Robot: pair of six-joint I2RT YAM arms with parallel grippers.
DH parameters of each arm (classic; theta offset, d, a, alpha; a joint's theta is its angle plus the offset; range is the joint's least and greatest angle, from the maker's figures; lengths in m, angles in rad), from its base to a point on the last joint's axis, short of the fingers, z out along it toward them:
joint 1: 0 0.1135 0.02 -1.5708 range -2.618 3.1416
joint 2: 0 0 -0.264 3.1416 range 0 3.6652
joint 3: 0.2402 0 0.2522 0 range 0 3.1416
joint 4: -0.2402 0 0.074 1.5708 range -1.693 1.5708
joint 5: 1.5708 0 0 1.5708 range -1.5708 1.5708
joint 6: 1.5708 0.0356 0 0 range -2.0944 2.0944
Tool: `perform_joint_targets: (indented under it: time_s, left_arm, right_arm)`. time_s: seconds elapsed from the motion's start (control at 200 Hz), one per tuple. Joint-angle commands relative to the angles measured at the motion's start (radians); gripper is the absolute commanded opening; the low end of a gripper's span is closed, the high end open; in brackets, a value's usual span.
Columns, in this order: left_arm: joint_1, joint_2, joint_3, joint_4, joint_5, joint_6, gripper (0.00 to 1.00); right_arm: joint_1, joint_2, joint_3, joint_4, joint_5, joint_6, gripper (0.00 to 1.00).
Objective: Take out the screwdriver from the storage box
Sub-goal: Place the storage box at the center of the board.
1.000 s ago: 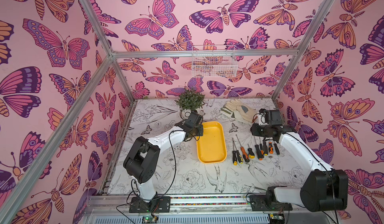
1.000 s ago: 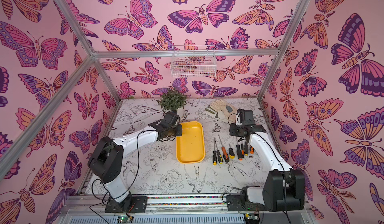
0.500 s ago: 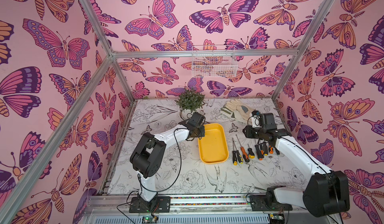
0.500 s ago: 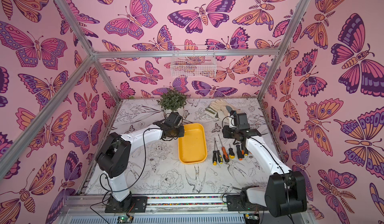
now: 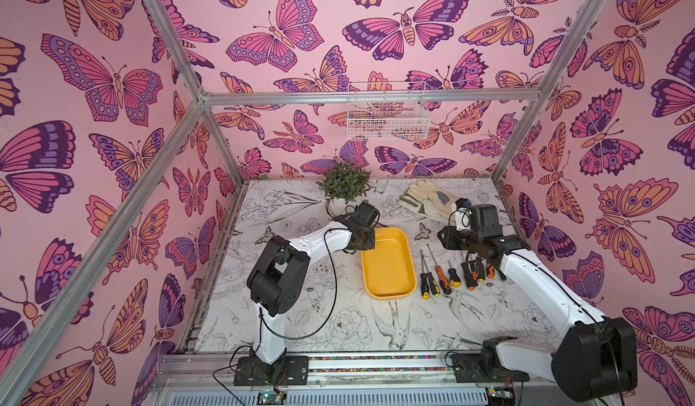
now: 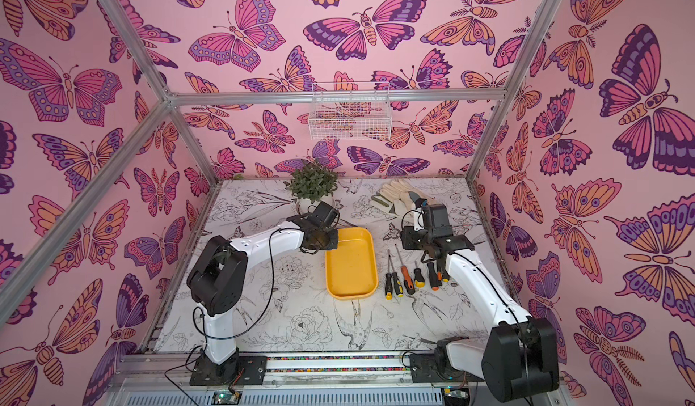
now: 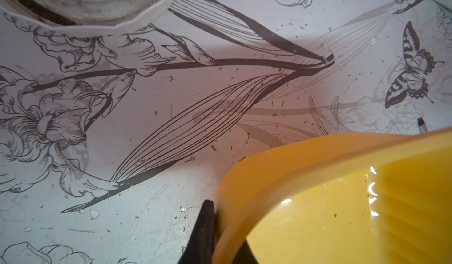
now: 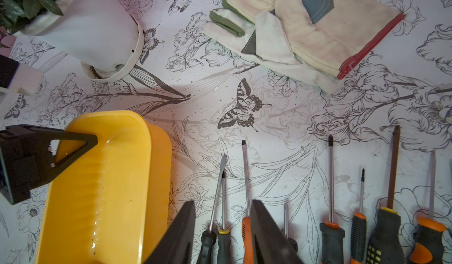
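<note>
Screwdrivers point(image 5: 442, 278) lie beside the storage box point(image 5: 389, 268), its rim pinched by left fingers point(image 7: 205, 231); right fingers point(image 8: 181, 233) spread.

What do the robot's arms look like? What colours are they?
The left arm and right arm have smooth white shells, chunky round black joints and black bases. A thin black cable loops beside the left one. Each arm ends in a black tool: the right tool has flat pointed fingers, and the left tool has hollow triangular ones.
</note>
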State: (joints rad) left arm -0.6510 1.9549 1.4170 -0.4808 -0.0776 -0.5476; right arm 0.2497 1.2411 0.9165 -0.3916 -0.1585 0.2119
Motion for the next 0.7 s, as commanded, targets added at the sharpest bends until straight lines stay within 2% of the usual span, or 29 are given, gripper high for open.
perform_joint_targets:
  time_s: [0.0, 0.315, 0.576, 0.696]
  left_arm:
    - [-0.004, 0.031, 0.034, -0.076, -0.008, -0.021, 0.00]
    - [-0.009, 0.085, 0.087, -0.141, -0.003, -0.020, 0.02]
    - [-0.009, 0.111, 0.123, -0.180, 0.001, -0.020, 0.11]
    - [-0.009, 0.109, 0.123, -0.186, -0.001, -0.023, 0.20]
  right_arm:
    - [0.008, -0.027, 0.022, -0.015, -0.009, -0.001, 0.42]
    - [0.007, -0.029, 0.011, 0.008, -0.050, -0.017, 0.42]
    - [0.007, -0.037, -0.030, 0.049, -0.106, -0.028, 0.43]
    - [0.007, -0.040, -0.033, 0.047, -0.108, -0.036, 0.44]
